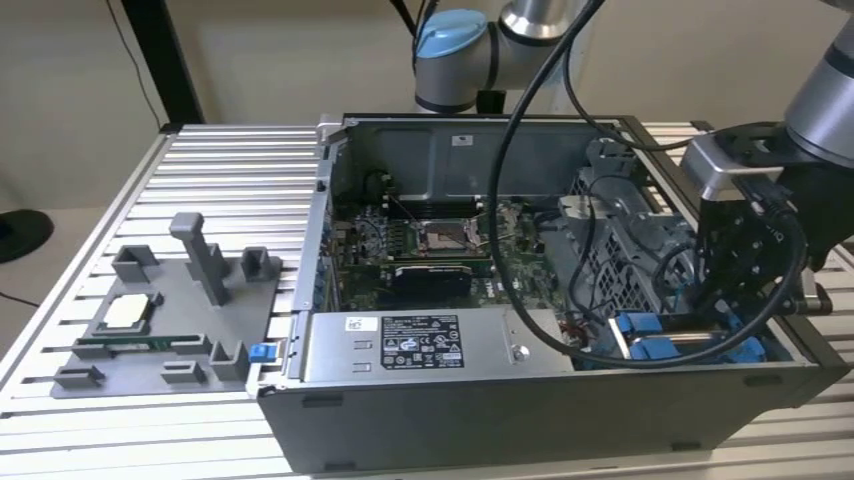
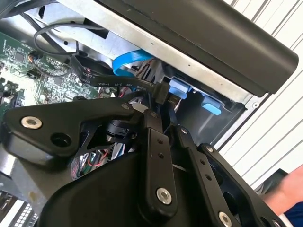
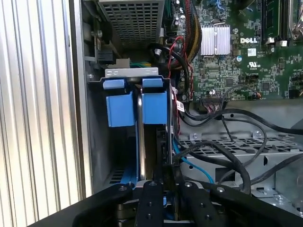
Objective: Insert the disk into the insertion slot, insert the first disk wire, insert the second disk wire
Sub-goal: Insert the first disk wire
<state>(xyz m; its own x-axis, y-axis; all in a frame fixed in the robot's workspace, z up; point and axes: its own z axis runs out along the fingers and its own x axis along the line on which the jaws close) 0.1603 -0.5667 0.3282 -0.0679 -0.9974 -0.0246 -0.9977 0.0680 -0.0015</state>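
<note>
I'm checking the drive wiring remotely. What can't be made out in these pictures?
1. First wrist view: the near end of the disk, behind the gripper.
2. Second wrist view: whether the black plug is seated; the gripper covers the joint.
3. Exterior view: how deep the disk sits in the slot; the arm and its cables block it.

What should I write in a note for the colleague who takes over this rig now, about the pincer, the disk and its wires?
Pincer: shut on the plug of a black wire, low at the drive end of the case.
Disk: in its blue carrier, inside the insertion slot; this step looks done.
Wires: the black plug is held close to the disk; whether it is seated is hidden. A blue wire curves close by, its ends hidden.
Left: neither wire insertion can be confirmed yet.
</note>
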